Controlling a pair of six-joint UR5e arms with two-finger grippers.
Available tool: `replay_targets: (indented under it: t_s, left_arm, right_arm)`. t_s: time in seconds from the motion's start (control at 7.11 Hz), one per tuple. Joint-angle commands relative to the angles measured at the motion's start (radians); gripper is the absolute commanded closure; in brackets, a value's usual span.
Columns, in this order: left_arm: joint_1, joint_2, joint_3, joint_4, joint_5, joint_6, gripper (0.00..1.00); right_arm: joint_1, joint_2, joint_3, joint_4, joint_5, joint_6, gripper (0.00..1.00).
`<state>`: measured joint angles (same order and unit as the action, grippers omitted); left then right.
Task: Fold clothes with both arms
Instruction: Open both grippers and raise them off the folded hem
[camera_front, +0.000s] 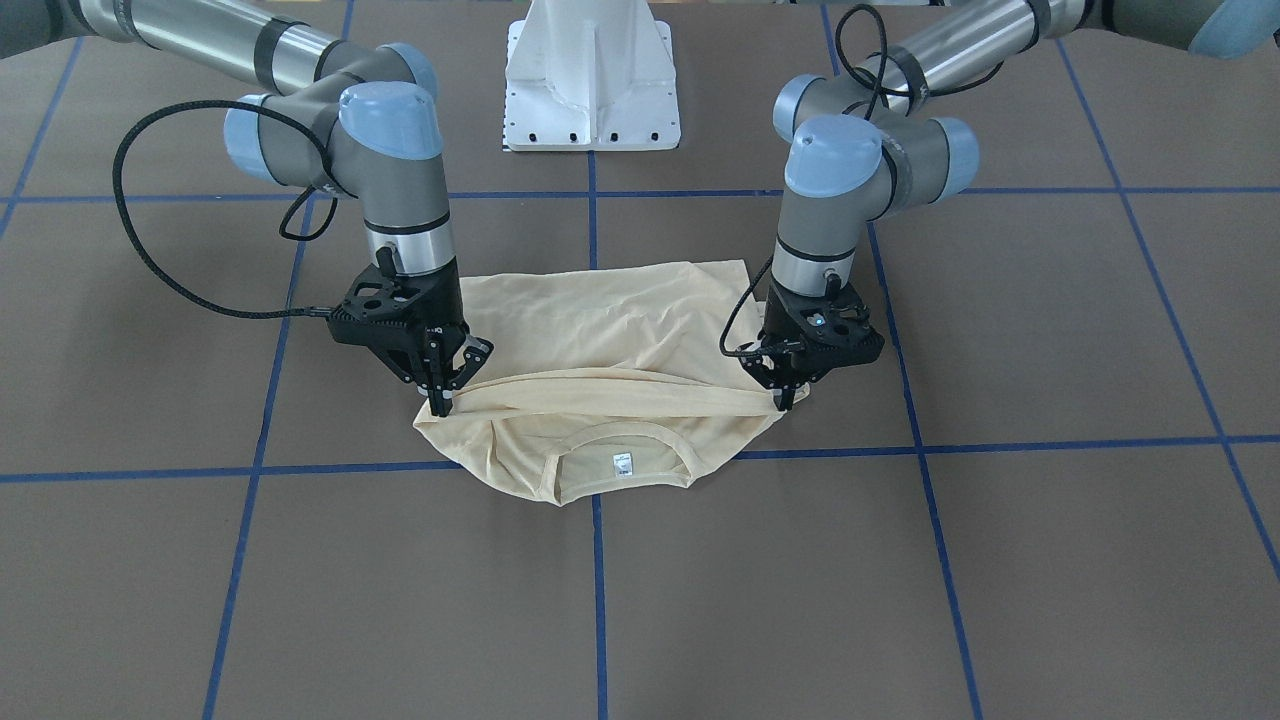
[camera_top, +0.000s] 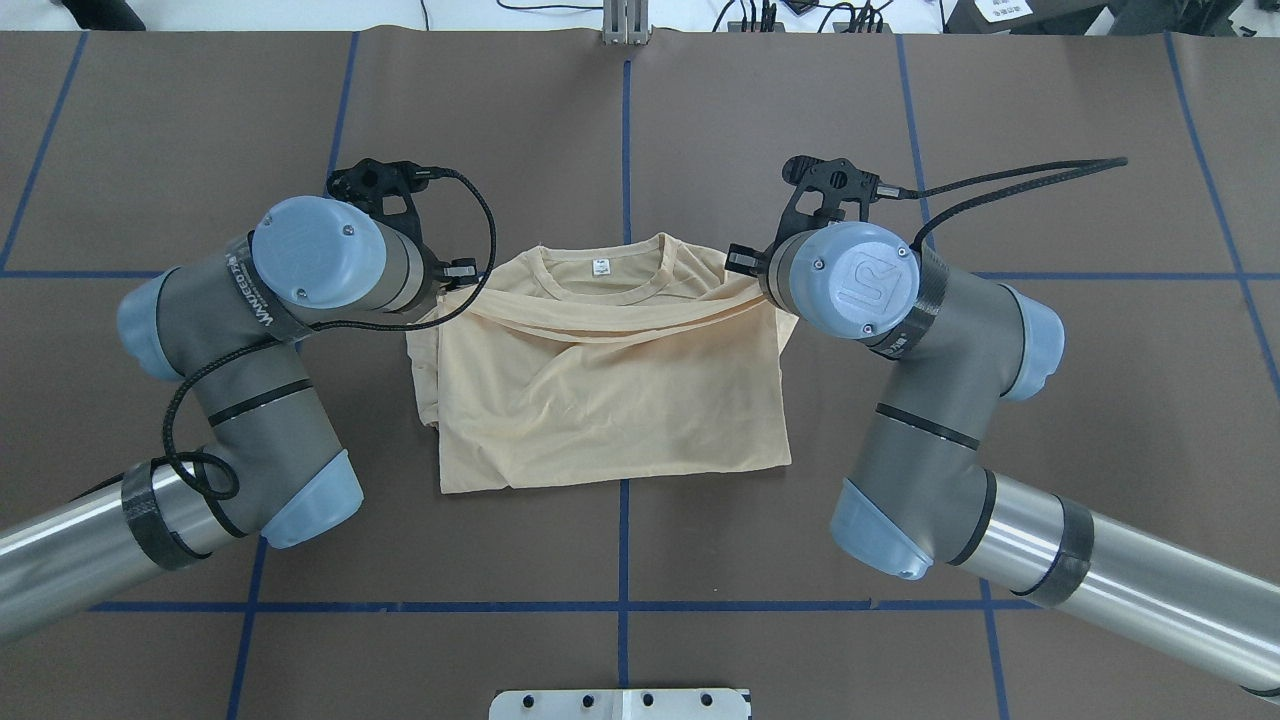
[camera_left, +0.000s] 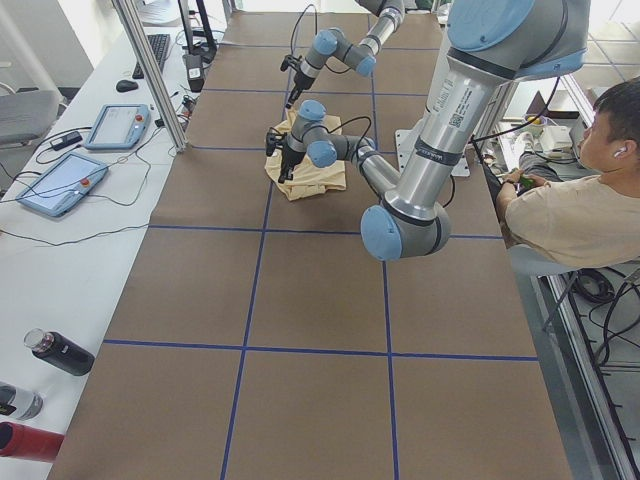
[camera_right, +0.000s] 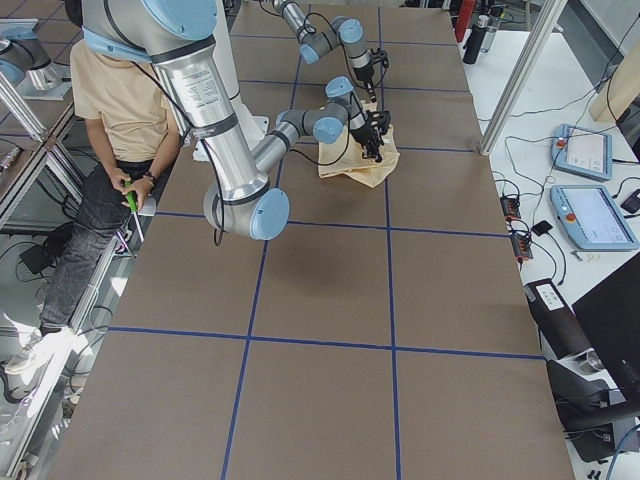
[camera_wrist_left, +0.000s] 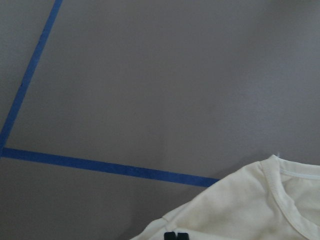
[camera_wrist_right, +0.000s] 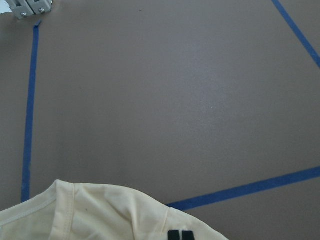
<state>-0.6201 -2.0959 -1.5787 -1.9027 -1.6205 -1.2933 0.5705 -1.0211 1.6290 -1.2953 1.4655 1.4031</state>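
Note:
The cream-yellow T-shirt (camera_front: 610, 320) lies folded on the brown table, front side up, its collar and white neck label (camera_front: 622, 463) towards the far edge. It also shows in the overhead view (camera_top: 600, 400). My left gripper (camera_front: 785, 398) is shut on one end of a raised fold of fabric just behind the collar. My right gripper (camera_front: 440, 403) is shut on the other end. The fold is stretched taut between them, slightly above the table. In the overhead view the wrists hide both sets of fingertips. The wrist views show only shirt corners (camera_wrist_left: 240, 210) (camera_wrist_right: 90, 215).
The white pedestal base (camera_front: 593, 75) stands behind the shirt on the robot's side. Blue tape lines (camera_top: 622, 150) grid the table. A seated operator (camera_left: 570, 200) is beside the table. Control tablets (camera_left: 60, 180) and bottles (camera_left: 60, 352) lie on a side bench.

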Motion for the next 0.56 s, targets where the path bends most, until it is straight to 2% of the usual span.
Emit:
replay_targets:
  t_s: [0.0,0.14,0.28,0.42]
  left_arm:
    - [-0.003,-0.001,0.028,-0.041,0.002,0.032,1.00]
    - [-0.006,-0.001,0.029,-0.054,0.001,0.032,1.00]
    - [-0.006,-0.001,0.028,-0.059,0.001,0.032,0.62]
    - [-0.009,0.001,0.016,-0.056,-0.002,0.072,0.01]
  right_arm:
    - [0.009,0.009,-0.044,0.033,0.001,-0.022,1.00]
    - [0.012,0.010,-0.049,0.034,0.003,-0.021,0.86]
    - [0.014,0.010,-0.050,0.034,0.003,-0.024,0.01]
    - [0.046,0.027,-0.049,0.034,0.053,-0.038,0.00]
